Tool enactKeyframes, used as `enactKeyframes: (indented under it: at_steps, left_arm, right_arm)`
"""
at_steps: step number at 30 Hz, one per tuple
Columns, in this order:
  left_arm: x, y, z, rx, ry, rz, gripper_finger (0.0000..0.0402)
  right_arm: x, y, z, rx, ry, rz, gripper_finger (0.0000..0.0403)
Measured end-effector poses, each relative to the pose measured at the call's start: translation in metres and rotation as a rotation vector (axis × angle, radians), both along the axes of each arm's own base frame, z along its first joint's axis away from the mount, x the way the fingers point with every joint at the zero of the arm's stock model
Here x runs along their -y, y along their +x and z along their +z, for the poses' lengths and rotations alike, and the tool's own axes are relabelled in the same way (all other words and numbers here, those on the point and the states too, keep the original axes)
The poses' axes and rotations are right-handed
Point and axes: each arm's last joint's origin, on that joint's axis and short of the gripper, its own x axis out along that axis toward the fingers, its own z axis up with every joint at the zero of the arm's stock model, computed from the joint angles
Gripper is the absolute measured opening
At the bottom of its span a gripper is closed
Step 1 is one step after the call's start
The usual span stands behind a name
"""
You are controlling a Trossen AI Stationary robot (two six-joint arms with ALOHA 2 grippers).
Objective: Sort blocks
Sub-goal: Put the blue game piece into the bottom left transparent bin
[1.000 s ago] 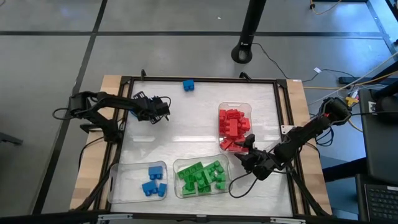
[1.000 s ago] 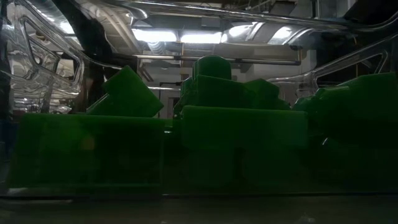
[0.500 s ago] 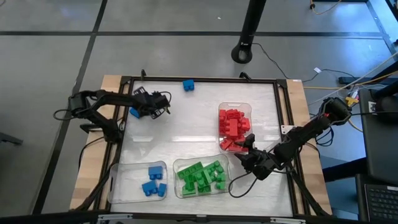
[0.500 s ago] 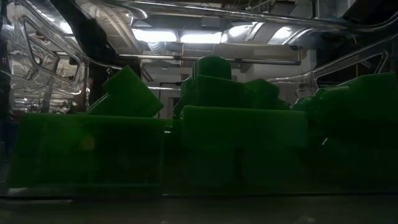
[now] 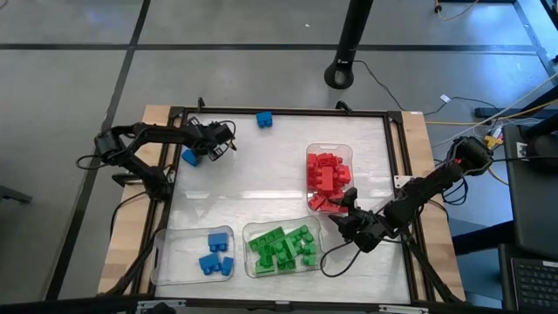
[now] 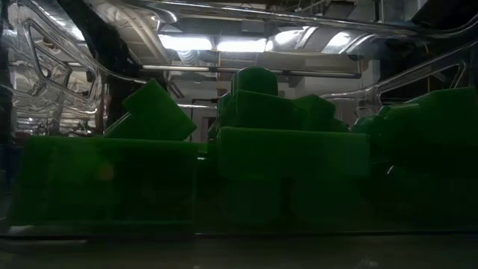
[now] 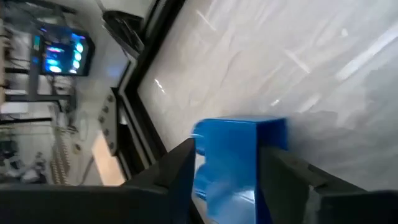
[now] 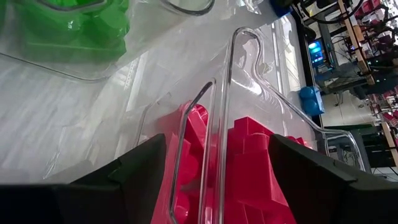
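Observation:
A blue block sits at the far left of the white tabletop, between the fingers of my left gripper. In the left wrist view the block fills the gap between both dark fingers. Another blue block lies alone by the far edge. Three clear trays hold sorted blocks: red, green and blue. My right gripper stands open at the near end of the red tray, its fingers on either side of the tray's clear wall. My left gripper is closing on the blue block but does not hold it yet. The fingers slant downward at it. The block's underside rests on the table.
A black frame borders the tabletop. The middle of the table, between my left gripper and the red tray, is bare white surface. The low view is filled by green blocks seen through their tray. Cables run along the right side.
My left gripper has swung toward the table's far edge. The blue block, hidden under it a second ago in the high view, now shows at its near-left side. My right arm has kept still.

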Motion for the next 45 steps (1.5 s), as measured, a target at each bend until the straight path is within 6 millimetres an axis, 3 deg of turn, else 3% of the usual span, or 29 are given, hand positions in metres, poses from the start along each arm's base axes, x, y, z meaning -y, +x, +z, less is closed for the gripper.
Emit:
enactKeyframes:
  at_steps: [12,24,37,45]
  left_arm:
    - [-0.013,-0.010,-0.001,0.017,-0.050,0.045,0.0010]
    - [0.001,0.001,0.003,0.021,-0.046,-0.005,0.0002]
    - [0.035,0.039,0.034,0.082,-0.053,-0.118,0.0001]
    - [0.048,0.051,0.046,0.103,-0.062,-0.165,0.0001]
  right_arm:
    - [0.000,0.000,0.000,0.001,-0.001,-0.001,0.0282]
    - [0.000,0.000,0.000,0.004,-0.006,-0.005,0.0282]
    - [0.000,0.000,0.000,0.003,-0.006,-0.005,0.0282]
    - [0.000,0.000,0.000,0.003,-0.005,-0.004,0.0282]
